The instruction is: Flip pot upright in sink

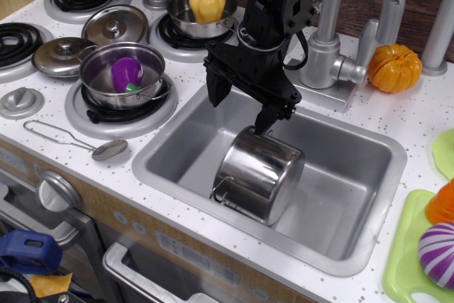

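The tall shiny steel pot point(257, 174) lies tilted on its side in the grey sink point(355, 175), base towards the right, a wire loop handle showing at its lower left. My black gripper point(240, 108) hangs just above the pot's upper rim at the sink's back left. Its jaws are spread wide and hold nothing. The right fingertip point(264, 123) is very close to the pot's top edge; I cannot tell if it touches.
A shallower pot with a purple eggplant point(125, 76) sits on the burner left of the sink. A pan with a yellow pepper point(204, 6) is behind. The grey faucet point(340, 47) stands behind the sink. Two lids point(113, 26), a ladle point(106, 150) and an orange pumpkin point(394, 67) lie around.
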You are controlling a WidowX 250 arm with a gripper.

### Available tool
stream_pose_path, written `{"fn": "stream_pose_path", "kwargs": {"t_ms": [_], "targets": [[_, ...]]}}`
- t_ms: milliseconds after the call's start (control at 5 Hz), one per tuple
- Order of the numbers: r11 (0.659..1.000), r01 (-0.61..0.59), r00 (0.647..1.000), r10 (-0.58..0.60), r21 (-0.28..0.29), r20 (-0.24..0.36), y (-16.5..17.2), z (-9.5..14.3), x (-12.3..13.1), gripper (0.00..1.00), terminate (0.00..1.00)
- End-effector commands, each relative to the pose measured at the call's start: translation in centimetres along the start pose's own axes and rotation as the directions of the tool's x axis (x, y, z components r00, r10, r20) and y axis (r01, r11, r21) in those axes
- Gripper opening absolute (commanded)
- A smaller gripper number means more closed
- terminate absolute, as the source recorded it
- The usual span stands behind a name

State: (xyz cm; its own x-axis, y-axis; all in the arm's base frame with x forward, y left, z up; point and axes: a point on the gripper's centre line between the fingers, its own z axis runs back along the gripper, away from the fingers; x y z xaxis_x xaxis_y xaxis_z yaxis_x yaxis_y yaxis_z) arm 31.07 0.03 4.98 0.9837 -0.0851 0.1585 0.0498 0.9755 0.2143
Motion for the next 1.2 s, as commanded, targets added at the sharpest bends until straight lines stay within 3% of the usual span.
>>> {"fn": "stream_pose_path", "kwargs": {"t_ms": [0,200,400,600,800,1000], "targets": [[1.000,0.000,1.000,0.000,0.000,0.000,0.0,0.0,0.0,1.00,0.00],[0.988,-0.055,0.997,0.062,-0.143,0.046,-0.1,-0.3,-0.3,1.00,0.00],[0.977,-0.083,0.994,0.096,-0.197,0.057,-0.2,-0.3,-0.3,1.00,0.00],[0.949,-0.115,0.987,0.142,-0.294,0.072,-0.4,-0.4,-0.3,1.00,0.00],[0.899,-0.164,0.970,0.222,-0.407,0.097,-1.4,-0.7,-0.6,1.00,0.00],[0.886,-0.176,0.963,0.244,-0.429,0.109,-2.0,-0.7,-0.4,1.00,0.00]]}}
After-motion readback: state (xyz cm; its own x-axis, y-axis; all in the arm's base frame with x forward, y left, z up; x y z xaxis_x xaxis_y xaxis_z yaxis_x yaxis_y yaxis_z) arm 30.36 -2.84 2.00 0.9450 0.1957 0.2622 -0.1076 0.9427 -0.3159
